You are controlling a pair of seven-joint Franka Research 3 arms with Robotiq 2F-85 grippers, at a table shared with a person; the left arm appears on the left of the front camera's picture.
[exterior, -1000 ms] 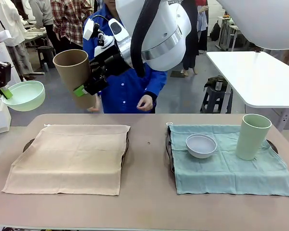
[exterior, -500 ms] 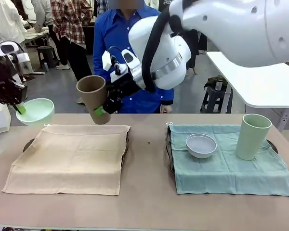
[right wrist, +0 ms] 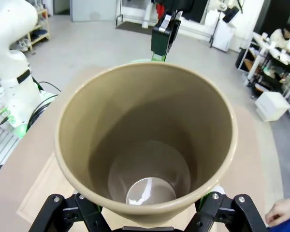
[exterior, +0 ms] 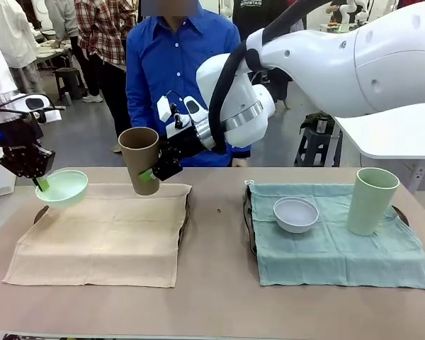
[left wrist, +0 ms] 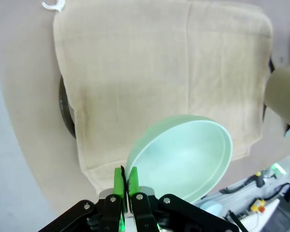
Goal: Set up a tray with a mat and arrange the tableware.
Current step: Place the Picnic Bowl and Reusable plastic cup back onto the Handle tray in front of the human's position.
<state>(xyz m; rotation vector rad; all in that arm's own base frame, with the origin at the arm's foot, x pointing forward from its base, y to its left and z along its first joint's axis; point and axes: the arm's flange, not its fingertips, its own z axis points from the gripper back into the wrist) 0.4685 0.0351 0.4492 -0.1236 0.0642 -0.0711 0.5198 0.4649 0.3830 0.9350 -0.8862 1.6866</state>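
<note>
1. Over the far left corner of the beige cloth mat (exterior: 103, 230), the left gripper (exterior: 41, 183) hangs above the table with its green pads (left wrist: 120, 181) pressed together on the rim of the small round mint green bowl (exterior: 61, 187). The bowl is held clear of the cloth, tilted a little toward me.
2. From the left wrist view, the mint bowl (left wrist: 181, 154) sits just beyond the fingers, with the mat (left wrist: 154, 67) spread underneath and the dark edge of a round tray (left wrist: 64, 110) peeking out from one side of it.
3. Above the mat's far edge, nearer the middle of the table, the right gripper (exterior: 154, 172) clamps the tall tan brown handleless cup (exterior: 140, 160) low on its body. The cup leans, mouth up, and I cannot tell whether its base touches the cloth.
4. The right wrist view looks at a slant into that cup (right wrist: 147, 145), the fingers spread wide around its lower body.
5. On the right side of the table lies a pale teal cloth mat (exterior: 333, 241) over another dark tray (exterior: 249, 219). On it sit the small pale grey-blue bowl (exterior: 295, 214) and, well to its right, the tall pale green cup (exterior: 370, 201), standing upright.
6. A person in a blue shirt (exterior: 166, 64) stands at the far side of the table, behind the right arm.
</note>
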